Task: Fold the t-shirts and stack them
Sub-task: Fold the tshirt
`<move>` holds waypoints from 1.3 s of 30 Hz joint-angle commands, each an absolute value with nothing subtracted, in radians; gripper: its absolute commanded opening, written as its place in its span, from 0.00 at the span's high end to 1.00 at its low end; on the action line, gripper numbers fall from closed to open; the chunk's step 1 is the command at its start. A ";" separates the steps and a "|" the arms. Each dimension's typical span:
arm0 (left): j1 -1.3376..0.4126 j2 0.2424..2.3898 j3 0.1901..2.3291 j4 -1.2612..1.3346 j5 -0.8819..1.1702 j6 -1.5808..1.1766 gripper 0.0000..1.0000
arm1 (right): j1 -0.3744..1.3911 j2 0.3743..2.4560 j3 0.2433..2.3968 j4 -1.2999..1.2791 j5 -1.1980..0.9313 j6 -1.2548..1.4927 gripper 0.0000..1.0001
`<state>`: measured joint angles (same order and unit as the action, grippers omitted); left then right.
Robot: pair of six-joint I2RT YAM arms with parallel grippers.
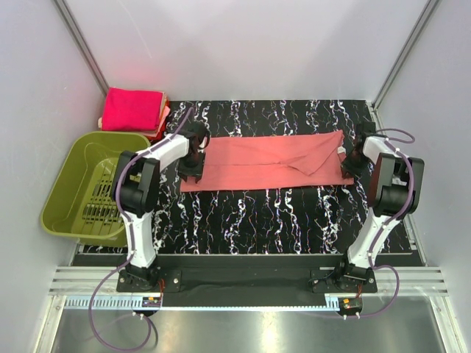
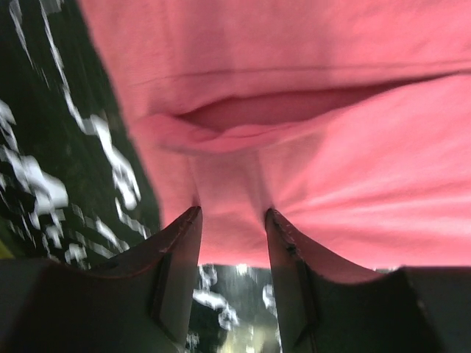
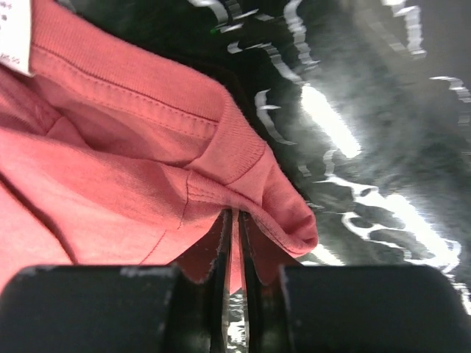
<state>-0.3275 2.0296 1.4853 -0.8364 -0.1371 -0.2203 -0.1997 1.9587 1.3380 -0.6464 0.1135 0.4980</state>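
Note:
A salmon-coral t-shirt (image 1: pixel 272 163) lies folded into a long strip across the black marbled table (image 1: pixel 257 220). My left gripper (image 1: pixel 193 163) is at its left end. In the left wrist view the gripper (image 2: pixel 232 215) is over the salmon cloth (image 2: pixel 309 110), with nothing pinched between its part-spread fingers. At the strip's right end is my right gripper (image 1: pixel 352 160). The right wrist view shows that gripper (image 3: pixel 235 213) shut tight on a hemmed edge of the shirt (image 3: pixel 110 184), near the collar. Bright magenta folded t-shirts (image 1: pixel 132 109) are stacked at the back left.
An olive-green plastic basket (image 1: pixel 66 187) stands off the table's left side, next to the left arm. White walls and metal posts close in the back and both sides. A white label (image 3: pixel 15 37) shows inside the shirt's collar.

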 commanded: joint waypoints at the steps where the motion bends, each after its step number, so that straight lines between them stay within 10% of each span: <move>1: -0.366 1.884 1.436 -0.870 -0.198 -0.227 0.53 | -0.238 1.928 1.305 -0.658 0.255 0.451 0.86; 16: -0.327 1.996 1.623 -0.802 0.201 -0.173 0.52 | -0.226 1.766 1.381 -0.713 -0.032 0.529 0.71; 39: -0.227 1.991 1.621 -0.839 0.088 -0.173 0.51 | -0.055 1.717 1.071 -0.367 -0.209 0.876 0.60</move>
<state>-0.2272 2.0903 1.5967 -0.8253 0.0975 -0.1925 -0.0704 1.7523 1.0992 -0.4122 -0.2085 0.8204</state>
